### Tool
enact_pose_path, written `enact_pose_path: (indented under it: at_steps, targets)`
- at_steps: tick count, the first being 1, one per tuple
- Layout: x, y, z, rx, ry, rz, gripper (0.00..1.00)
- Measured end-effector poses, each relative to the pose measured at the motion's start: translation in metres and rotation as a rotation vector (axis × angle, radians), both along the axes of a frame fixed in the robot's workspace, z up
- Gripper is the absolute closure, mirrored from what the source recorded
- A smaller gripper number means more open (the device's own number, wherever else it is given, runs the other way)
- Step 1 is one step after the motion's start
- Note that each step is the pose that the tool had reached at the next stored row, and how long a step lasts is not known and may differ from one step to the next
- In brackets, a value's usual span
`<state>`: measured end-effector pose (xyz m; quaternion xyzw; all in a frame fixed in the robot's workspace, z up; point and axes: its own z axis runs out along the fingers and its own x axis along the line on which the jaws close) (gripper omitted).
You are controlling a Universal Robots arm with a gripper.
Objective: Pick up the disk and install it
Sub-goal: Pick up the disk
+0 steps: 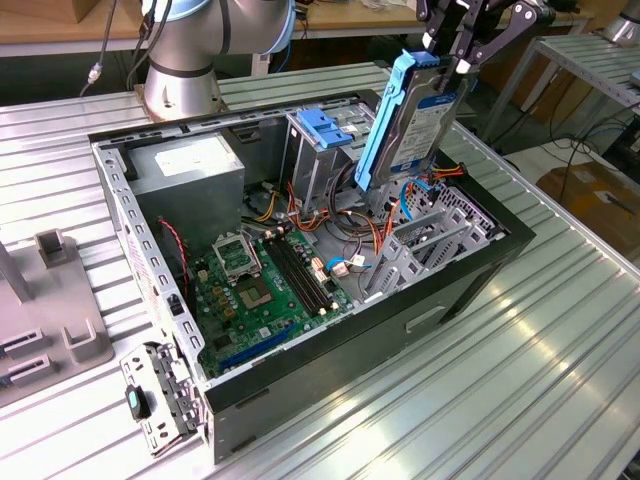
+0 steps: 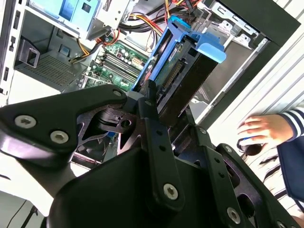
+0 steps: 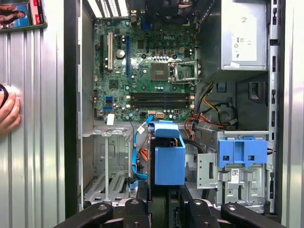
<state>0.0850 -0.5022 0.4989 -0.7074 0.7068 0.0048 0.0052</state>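
Exterior view, nearest first: the ribbed metal bench (image 1: 520, 390) fills the foreground, and a grey latch plate (image 1: 155, 400) hangs off the near corner of the open black case (image 1: 450, 300) at lower left. Inside, the green motherboard (image 1: 265, 290) lies flat at centre, with slanted grey bay brackets (image 1: 430, 240) to its right and a tangle of orange and red cables (image 1: 375, 230) between them. Farther back, the grey power-supply box (image 1: 190, 170) sits left of centre, and a blue bracket (image 1: 325, 125) tops the metal drive cage beside it. Above the bay brackets and cables, at upper right of centre, the disk (image 1: 420, 120) stands nearly upright, clear of the case floor, its blue rail facing left. The hand (image 1: 452, 60) hangs from the top edge, its fingers clamped on the disk's upper end. The arm's base (image 1: 185, 60) stands on the bench at upper left, behind the case. In the second wrist view a person's fingers (image 2: 259, 128) lie on the bench just outside the case wall.
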Motion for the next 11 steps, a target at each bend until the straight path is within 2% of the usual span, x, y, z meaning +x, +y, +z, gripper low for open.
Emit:
enact_pose_path:
  at_steps: [4,6,9,11]
  targets:
    - [0.0049,0.0,0.0,-0.0023,0.0,0.0,0.65]
    - [0.0061,0.0,0.0,-0.0064,-0.0001,0.0,0.65]
    - [0.0062,0.0,0.0009,-0.017,0.0,0.0,0.65]
    - [0.0063,-0.0001,0.0035,-0.0216,0.0,0.0,0.65]
